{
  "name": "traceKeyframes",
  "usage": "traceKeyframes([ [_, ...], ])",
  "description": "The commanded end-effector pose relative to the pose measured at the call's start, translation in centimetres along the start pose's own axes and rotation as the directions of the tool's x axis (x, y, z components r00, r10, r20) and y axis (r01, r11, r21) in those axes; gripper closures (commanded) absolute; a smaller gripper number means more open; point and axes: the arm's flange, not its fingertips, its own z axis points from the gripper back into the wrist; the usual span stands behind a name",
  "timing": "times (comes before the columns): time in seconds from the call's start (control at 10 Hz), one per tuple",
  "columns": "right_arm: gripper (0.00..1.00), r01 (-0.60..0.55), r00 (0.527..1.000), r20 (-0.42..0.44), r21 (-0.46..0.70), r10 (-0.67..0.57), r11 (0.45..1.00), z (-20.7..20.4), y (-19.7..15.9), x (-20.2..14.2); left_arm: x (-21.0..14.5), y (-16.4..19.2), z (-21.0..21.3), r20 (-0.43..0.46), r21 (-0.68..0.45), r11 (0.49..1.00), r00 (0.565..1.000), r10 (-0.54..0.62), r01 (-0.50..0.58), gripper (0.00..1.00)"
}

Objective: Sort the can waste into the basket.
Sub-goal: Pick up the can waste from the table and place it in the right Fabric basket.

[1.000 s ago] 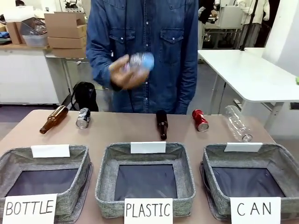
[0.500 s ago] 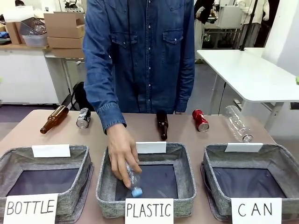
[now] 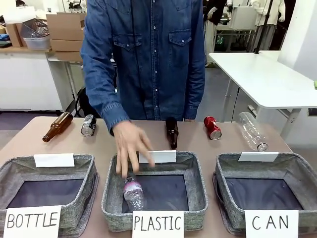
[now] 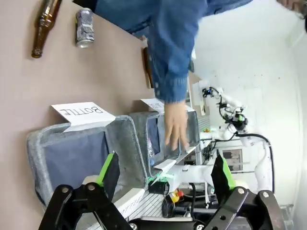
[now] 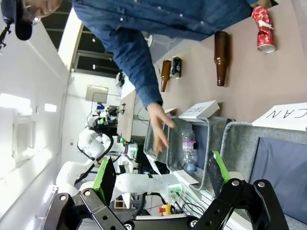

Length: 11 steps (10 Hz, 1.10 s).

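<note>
The big brown table is holding everything. A person in a blue shirt is standing at the far side and leaning over it. The person's hand is hanging open over the far rim of the PLASTIC basket in the middle. A small clear bottle is lying inside, just under the fingers, so I think the hand is letting it go there.

Three grey baskets are sitting in a row along the near edge. Each is wearing a card, so each kind of rubbish is getting its own home. The BOTTLE basket is sitting on the left. The CAN basket is sitting on the right, with nothing lying in it.

The other rubbish is lying in a line along the far side, waiting to be sorted. That line has the left brown bottle, the middle brown bottle and a long clear bottle at the far right.

The red can is lying on its side on the table, beyond the CAN basket's far left corner. The black can is lying far left, just beside the left brown bottle.

The left claw and the right claw are both spread wide and pinching nothing. The left claw is hanging near the BOTTLE basket, with the black can well apart beyond it. The right claw is hanging by the CAN basket, with the red can well apart beyond it too.
</note>
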Motion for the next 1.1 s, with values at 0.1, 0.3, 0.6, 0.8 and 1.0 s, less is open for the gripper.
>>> traceKeyframes([
  [0.1, 0.0, -0.026, 1.0, 0.011, 0.022, 0.025, 0.999, -0.1, 0.0, 0.3, 4.4, -0.9, -6.7, -0.109, 0.103, 0.995, 0.994, 0.003, 0.008, 0.0],
  [0.3, 0.0, -0.026, 1.0, 0.011, 0.022, 0.025, 0.999, -0.1, 0.0, 0.3, 8.1, -0.4, -14.7, -0.221, 0.24, 0.97, 0.975, 0.035, 0.02, 0.0],
  [0.6, 0.0, -0.026, 1.0, 0.011, 0.022, 0.025, 0.999, -0.1, 0.0, 0.3, 12.7, 1.5, -24.5, -0.245, 0.505, 0.854, 0.97, 0.006, 0.122, 0.0],
  [0.8, 0.0, -0.026, 1.0, 0.011, 0.022, 0.025, 0.999, -0.1, 0.0, 0.3, 14.8, 3.3, -30.2, -0.302, 0.609, 0.762, 0.953, -0.033, 0.22, 0.0],
  [1.0, 0.0, -0.026, 1.0, 0.011, 0.022, 0.025, 0.999, -0.1, 0.0, 0.3, 16.8, 5.1, -35.0, -0.336, 0.666, 0.681, 0.937, -0.093, 0.306, 0.0],
])
